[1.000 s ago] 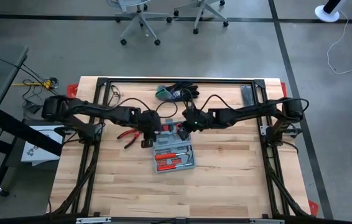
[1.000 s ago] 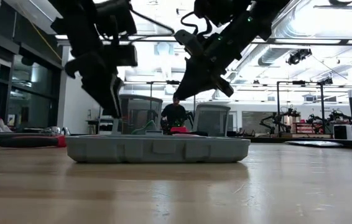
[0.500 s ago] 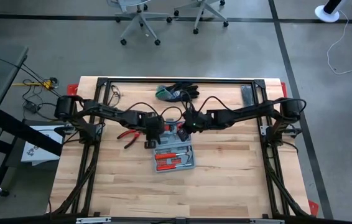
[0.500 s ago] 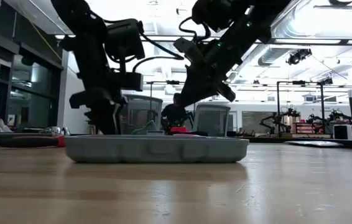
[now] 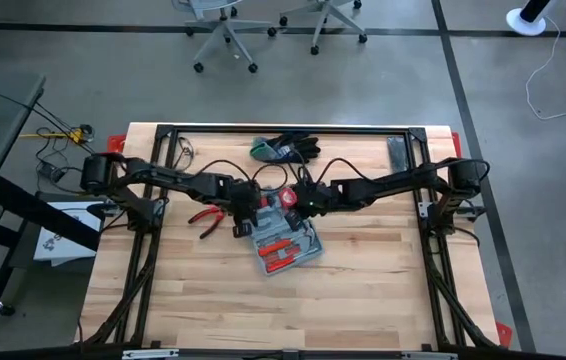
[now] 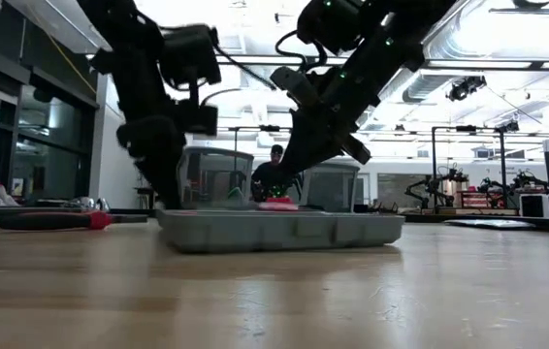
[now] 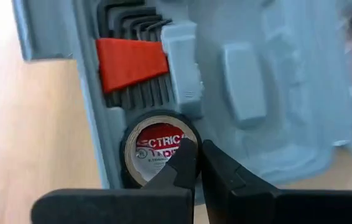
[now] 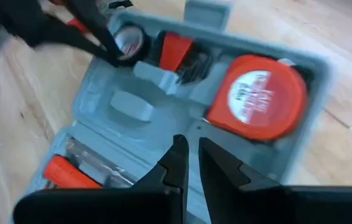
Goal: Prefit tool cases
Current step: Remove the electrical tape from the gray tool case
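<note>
Table (image 5: 363, 300): I see the wooden top carrying the open case near its middle, with red-handled pliers (image 5: 206, 216) lying just left of it and gloves (image 5: 283, 149) at the far edge.
Tool case (image 5: 285, 236): the grey-blue case lies open and skewed, its moulded recesses up; a red tape measure (image 8: 257, 96), a red hex-key holder (image 7: 131, 62) and a roll of electrical tape (image 7: 157, 149) sit in the upper half, red-handled tools in the lower.
Left gripper (image 7: 196, 163): fingers fully closed, tips at the tape roll's rim; I judge they press on the roll rather than hold it.
Right gripper (image 8: 189, 155): nearly closed and empty, poised over the case's middle.
Step in hand: I judge I am seating the tape roll in its round recess.
Next move: calls for a straight lift clear, without dragging the case further askew.
Hard to make out: the low view shows only the case's side wall; whether the roll sits fully down I cannot tell, and the lower-tray tools are blurred.
</note>
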### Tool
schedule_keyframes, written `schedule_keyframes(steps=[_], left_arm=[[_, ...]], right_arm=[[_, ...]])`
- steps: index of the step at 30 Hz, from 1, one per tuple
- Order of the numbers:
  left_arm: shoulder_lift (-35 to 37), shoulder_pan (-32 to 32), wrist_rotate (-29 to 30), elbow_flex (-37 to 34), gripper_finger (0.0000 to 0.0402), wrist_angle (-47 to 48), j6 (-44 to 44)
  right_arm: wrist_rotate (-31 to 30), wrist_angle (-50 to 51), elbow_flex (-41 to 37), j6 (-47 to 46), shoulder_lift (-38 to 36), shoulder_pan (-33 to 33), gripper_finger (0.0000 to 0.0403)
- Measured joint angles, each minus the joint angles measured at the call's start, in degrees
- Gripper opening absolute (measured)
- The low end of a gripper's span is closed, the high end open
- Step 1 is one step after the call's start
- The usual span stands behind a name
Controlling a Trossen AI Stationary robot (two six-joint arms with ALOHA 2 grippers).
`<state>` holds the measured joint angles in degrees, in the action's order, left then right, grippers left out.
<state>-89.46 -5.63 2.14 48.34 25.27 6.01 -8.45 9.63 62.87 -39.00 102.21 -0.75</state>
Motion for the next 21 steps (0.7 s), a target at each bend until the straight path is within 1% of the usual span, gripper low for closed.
schedule_keyframes(steps=[7, 9, 12, 15, 21], left_arm=[[5.86, -0.24, 0.02, 0.11, 0.0001, -0.84, 0.95], [6.89, -0.70, 0.47, 0.13, 0.0001, 0.66, 0.95], [8.14, -1.62, 2.98, 0.13, 0.0001, 4.48, 0.56], [9.09, -3.20, 4.15, 0.13, 0.0000, 6.39, -1.26], [10.95, -8.02, 3.72, 0.15, 0.0000, 6.94, -2.46]], right_arm=[[0.09, -0.02, 0.00, -0.11, 0.00, 0.56, 0.0032], [0.07, 0.02, 0.00, -0.17, 0.00, 0.54, 0.0032], [0.07, 0.02, 0.00, -0.20, 0.00, 0.59, 0.0032], [-0.09, 0.02, 0.00, -1.08, 0.00, 1.04, 0.0032], [-0.15, 0.00, 0.00, -2.50, 0.00, 1.55, 0.0032]])
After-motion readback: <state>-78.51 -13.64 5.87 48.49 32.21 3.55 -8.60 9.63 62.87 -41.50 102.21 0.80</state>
